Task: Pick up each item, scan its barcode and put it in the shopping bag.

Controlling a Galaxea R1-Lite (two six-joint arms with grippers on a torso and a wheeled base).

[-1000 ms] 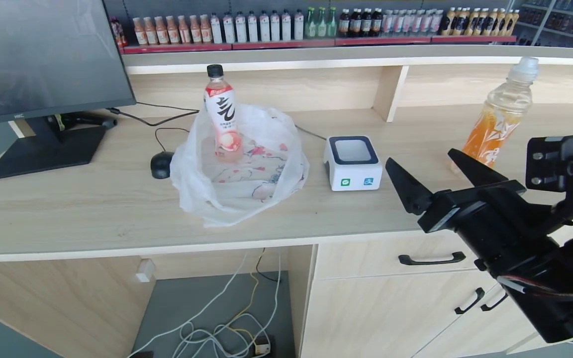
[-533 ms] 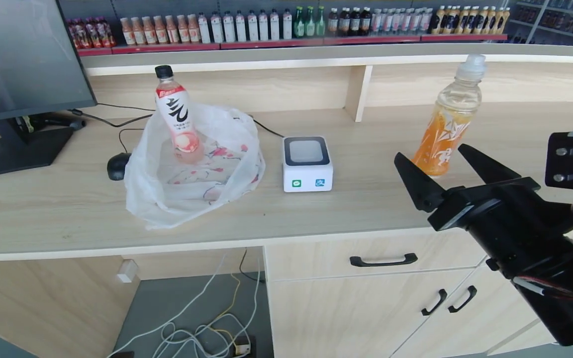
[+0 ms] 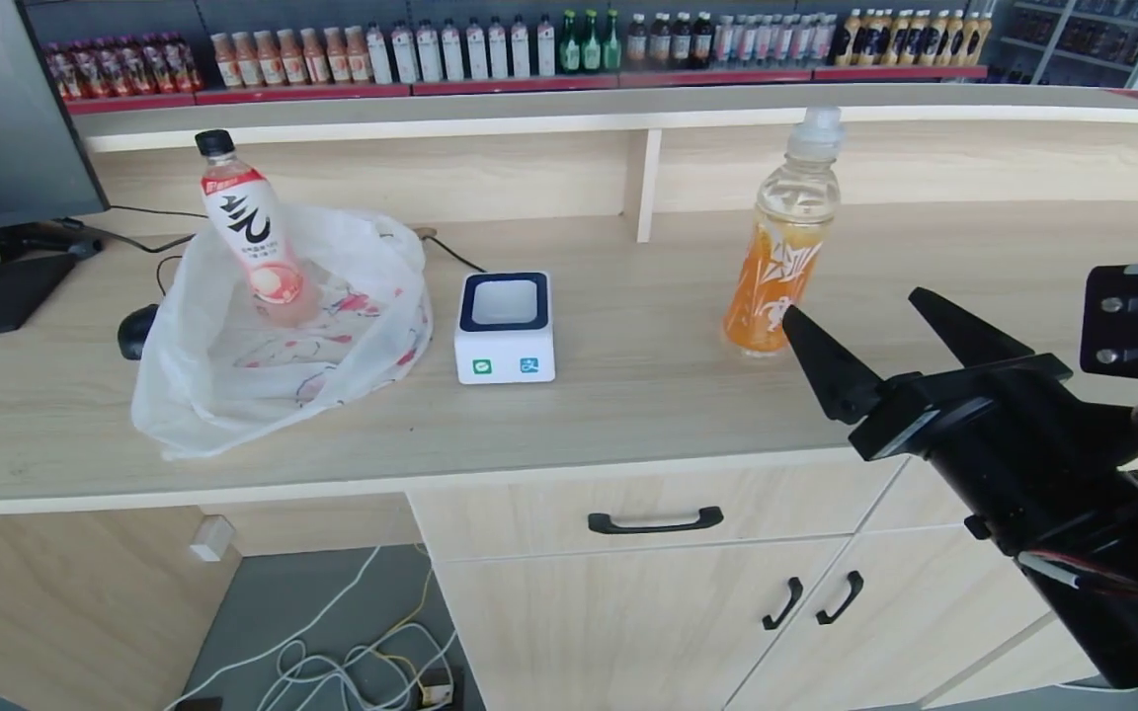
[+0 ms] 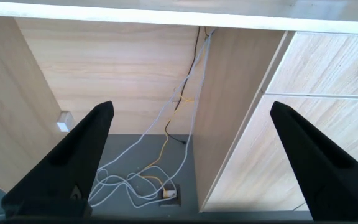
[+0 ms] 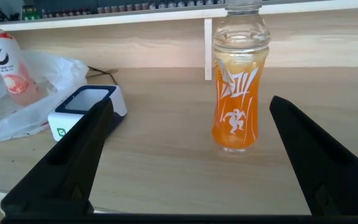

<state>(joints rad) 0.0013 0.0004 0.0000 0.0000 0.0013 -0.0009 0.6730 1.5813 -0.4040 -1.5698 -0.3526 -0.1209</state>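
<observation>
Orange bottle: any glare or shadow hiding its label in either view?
Right wrist view: bottle evenly lit, label unobscured, faint shadow at its base on the counter. Head view: label also free of glare; right end effector reads as flat black.

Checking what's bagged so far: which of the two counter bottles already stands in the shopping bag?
The pink-labelled bottle with the black cap, standing inside the white shopping bag. The orange bottle stands on the bare counter, right of the scanner.
</observation>
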